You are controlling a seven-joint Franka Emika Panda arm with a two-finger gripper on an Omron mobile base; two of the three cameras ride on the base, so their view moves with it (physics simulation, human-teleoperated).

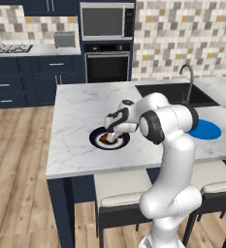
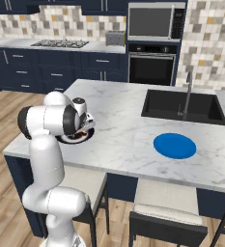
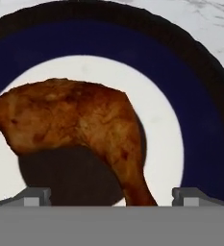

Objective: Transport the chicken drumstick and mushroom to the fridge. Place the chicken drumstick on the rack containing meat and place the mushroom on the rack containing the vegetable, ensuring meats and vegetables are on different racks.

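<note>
Directly ahead of the fingers (image 3: 111,197), in the hand view, lies the chicken drumstick (image 3: 80,129): browned, its thick end off to the left tip's side, its thin bone end running down between the two tips. Both tips stand wide apart, one on each side of the bone end, touching nothing; the fingers are open. Drumstick rests on the white centre of a round plate (image 3: 195,115) with a dark blue rim. Plate sits on the white marble worktop (image 1: 75,111), directly beneath the fingers in the left base view. Well off to the side of the fingers, on the same worktop, lies a flat blue disc (image 2: 175,145). Beyond the disc is a black sink (image 2: 169,103) with a tap (image 2: 187,94).
</note>
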